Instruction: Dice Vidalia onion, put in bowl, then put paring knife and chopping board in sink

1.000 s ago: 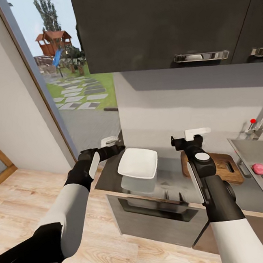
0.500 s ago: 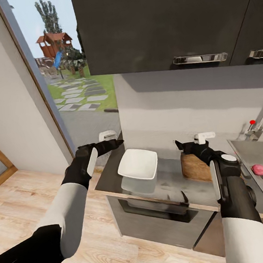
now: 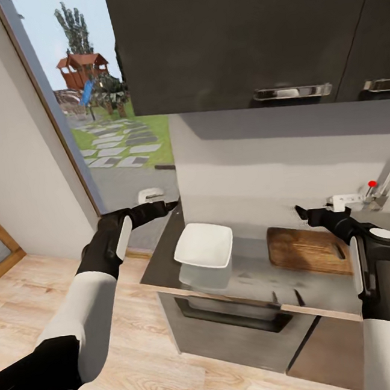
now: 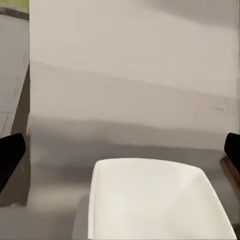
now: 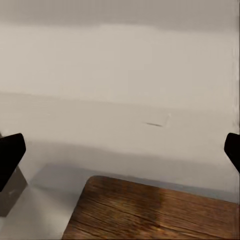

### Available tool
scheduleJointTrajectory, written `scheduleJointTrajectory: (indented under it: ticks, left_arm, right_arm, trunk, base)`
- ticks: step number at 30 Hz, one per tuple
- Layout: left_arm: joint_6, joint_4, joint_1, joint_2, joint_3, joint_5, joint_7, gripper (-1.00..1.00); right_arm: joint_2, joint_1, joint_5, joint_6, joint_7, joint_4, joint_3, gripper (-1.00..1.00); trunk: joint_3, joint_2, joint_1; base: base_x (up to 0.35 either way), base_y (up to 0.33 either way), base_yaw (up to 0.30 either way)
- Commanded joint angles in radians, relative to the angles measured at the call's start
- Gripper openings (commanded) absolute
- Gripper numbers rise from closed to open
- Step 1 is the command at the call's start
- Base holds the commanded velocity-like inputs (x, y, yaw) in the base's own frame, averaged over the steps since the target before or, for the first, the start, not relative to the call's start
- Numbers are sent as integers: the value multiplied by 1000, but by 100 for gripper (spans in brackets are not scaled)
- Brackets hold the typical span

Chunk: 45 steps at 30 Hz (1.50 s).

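Head view: the robot stands at the corner of the countertop [image 3: 252,267], both arms raised in front of it. The white bowl [image 3: 204,246] sits near the worktop's left end, throwing a pale reflection on the glossy surface. To its right, apart from it, the chopping board [image 3: 305,249] lies flat with its slot-shaped handle hole at the end nearer the tap [image 3: 383,188], whose red dot shows at the far right edge. The onion and the knife I cannot make out from here.

The left gripper [image 3: 168,206] hangs off the worktop's left end, by the window [image 3: 97,109], level with the bowl but beside it and touching nothing. In the left wrist view its 2 dark fingertips [image 4: 10,155] stand at opposite edges of the picture, spread wide, with the bowl [image 4: 155,200] between and beyond them.

The right gripper [image 3: 309,212] is held above the back edge of the board, close to the wall. The right wrist view shows its fingertips [image 5: 10,155] wide apart too, nothing between them, the board's [image 5: 150,210] grain below and the pale wall behind.

Black upper cabinets [image 3: 231,33] with chrome handles hang overhead.
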Motion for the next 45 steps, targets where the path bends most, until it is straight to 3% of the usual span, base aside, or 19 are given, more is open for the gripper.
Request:
scheduleJointTrajectory:
  ticks: [1, 5, 11, 22, 39, 43, 45]
  left_arm:
    - [9, 0, -1, -1, -1, 2, -5, 100]
    - [14, 0, -1, -4, -29, 2, -7, 100]
    - [16, 1, -1, -10, -54, 2, -7, 100]
    - [16, 2, -1, -9, -55, 3, -7, 100]
    - [16, 4, -1, -9, -53, 3, -7, 100]
    - [14, 31, -1, -3, -52, 3, -9, 100]
    - [-11, 88, -1, 2, -51, 3, -13, 100]
  right_arm:
    - [-4, -1, 10, 3, 10, -1, -3, 100]
    - [-20, -1, 10, 4, 9, -1, -7, 100]
    - [-24, -1, 10, 5, 8, -1, -10, 100]
    - [-24, -1, 9, 6, 8, -1, -11, 100]
    - [-24, -1, 9, 8, 8, -1, -11, 100]
    - [-24, -1, 8, 8, 9, -1, -8, 100]
    - [-24, -1, 8, 8, 9, -1, -7, 100]
  trunk:
    - [-1, -2, 1]
    - [4, -2, 1]
    - [14, -2, 1]
    - [30, -2, 1]
    - [51, -2, 1]
    - [56, -2, 1]
    - [59, -2, 1]
  base:
    - [0, -135, 0]
    - [0, -237, 0]
    - [0, -302, 0]
    - [0, -310, -91]
    - [0, -21, -227]
    - [0, 0, -229]
    - [0, 0, -229]
